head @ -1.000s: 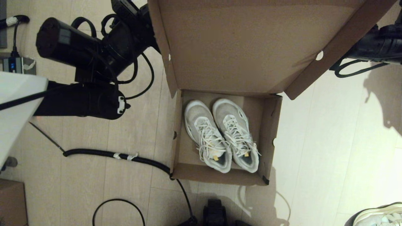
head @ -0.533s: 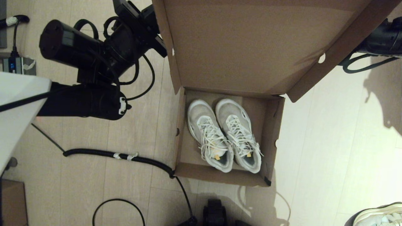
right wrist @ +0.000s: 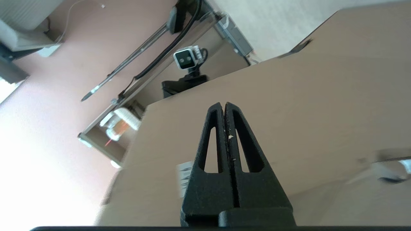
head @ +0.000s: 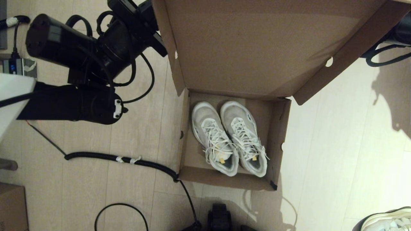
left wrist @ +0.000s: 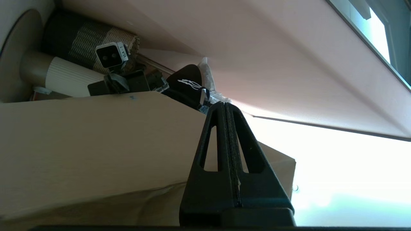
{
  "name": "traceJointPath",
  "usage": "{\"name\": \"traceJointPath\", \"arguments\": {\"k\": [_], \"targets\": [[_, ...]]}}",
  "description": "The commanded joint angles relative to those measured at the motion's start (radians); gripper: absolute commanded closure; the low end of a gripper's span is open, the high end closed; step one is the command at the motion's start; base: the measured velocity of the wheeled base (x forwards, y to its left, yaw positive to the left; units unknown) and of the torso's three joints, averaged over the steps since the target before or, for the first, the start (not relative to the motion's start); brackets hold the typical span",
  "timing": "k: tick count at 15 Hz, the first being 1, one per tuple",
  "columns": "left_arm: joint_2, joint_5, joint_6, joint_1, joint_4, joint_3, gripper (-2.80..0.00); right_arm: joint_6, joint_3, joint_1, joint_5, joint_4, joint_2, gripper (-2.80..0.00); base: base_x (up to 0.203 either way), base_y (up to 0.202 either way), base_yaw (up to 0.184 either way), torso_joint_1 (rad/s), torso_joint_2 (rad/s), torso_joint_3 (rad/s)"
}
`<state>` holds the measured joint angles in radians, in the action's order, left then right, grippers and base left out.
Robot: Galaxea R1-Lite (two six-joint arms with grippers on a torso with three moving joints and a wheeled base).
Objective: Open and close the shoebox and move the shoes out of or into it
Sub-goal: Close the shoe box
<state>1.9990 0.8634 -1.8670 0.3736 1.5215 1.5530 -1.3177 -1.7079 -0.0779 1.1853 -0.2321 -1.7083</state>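
Flanking shoes (head: 229,138), shoebox (head: 278,134) walls.

The left arm (head: 80,61) reaches in from the left of the head view, its wrist bent toward the middle and its far end hidden. The left gripper (left wrist: 224,106) has its fingers pressed together. The right gripper (right wrist: 223,106) is likewise closed flat, the right arm (head: 398,35) showing only at the upper right edge.

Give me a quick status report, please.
Left gripper and right gripper shut, behind raised lid. Sneakers inside shoebox. Nothing obstructing.
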Motion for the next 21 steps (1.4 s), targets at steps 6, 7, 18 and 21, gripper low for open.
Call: {"name": "traceJointPath", "arguments": {"k": [6, 7, 18, 21], "targets": [[-0.115, 0.006, -0.009, 0.026, 0.009, -0.127, 0.0, -0.017, 0.074, 0.001, 0.03, 0.026, 0.122, 0.0, 0.0, 0.0, 0.0, 0.0, 0.0, 0.0], [-0.141, 0.006, -0.008, 0.03, 0.009, -0.164, 0.0, -0.017, 0.106, 0.001, 0.03, 0.025, 0.15, 0.0, 0.0, 0.0, 0.0, 0.0, 0.0, 0.0], [-0.466, 0.006, 0.189, 0.171, 0.009, -0.734, 0.0, -0.016, 0.518, 0.01, 0.03, 0.02, 0.5, 0.0, 0.0, 0.0, 0.0, 0.0, 0.0, 0.0], [-0.613, 0.006, 0.218, 0.177, 0.009, -0.912, 0.0, -0.017, 0.574, 0.011, 0.03, 0.026, 0.572, 0.0, 0.0, 0.0, 0.0, 0.0, 0.0, 0.0]]}}
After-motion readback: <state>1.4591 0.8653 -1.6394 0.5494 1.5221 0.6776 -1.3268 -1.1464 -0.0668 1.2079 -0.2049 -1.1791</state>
